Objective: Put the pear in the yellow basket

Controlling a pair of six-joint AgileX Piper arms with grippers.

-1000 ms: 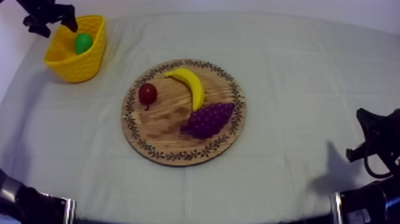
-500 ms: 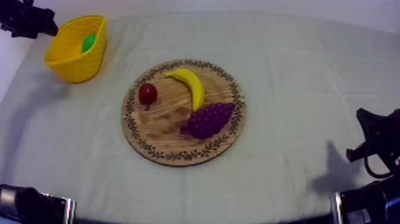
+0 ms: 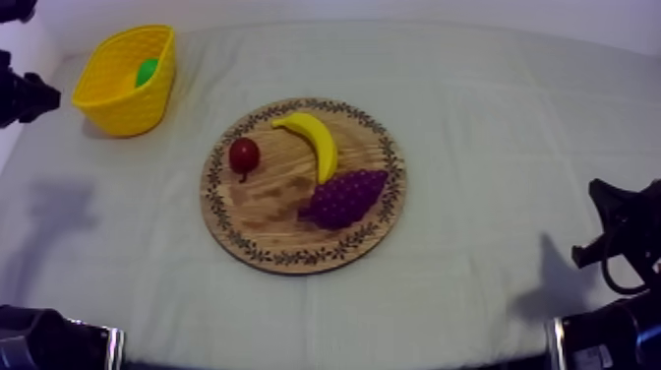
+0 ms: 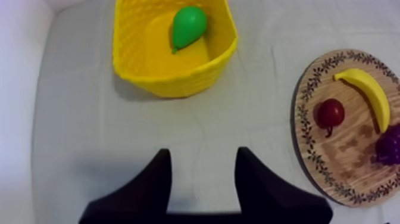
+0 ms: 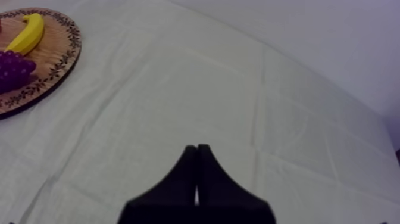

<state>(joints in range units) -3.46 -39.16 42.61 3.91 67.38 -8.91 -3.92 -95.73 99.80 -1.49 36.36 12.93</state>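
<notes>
The left gripper [image 4: 202,154] is hanging over bare cloth of the bench [image 3: 492,118], near the basket [image 4: 172,80] and well apart from the board [image 4: 345,149]. Its two fingers are standing wide apart. Nothing is lying between them, and they are touching nothing.

The basket is sitting well to the left of the board, toward the bench's far corner, and the two are not touching. The pear [image 4: 188,25] is lying inside it, on its floor near the wall, green against the yellow. From above, the pear [image 3: 147,70] is showing over the basket [image 3: 123,108] rim.

On the board [image 3: 266,202] three fruits are resting. The small red fruit [image 3: 244,154] is lying on its left part. The banana [image 3: 315,141] is curving across its far middle. The grapes [image 3: 344,197] are lying on its right near part, just beside the banana's near end.

The right gripper [image 5: 196,148] is hovering over bare cloth well to the right of the board [image 5: 56,56]. Its fingers are pressing together into a narrow wedge and holding nothing. From above, it [image 3: 610,231] is sitting low at the bench's right edge.
</notes>
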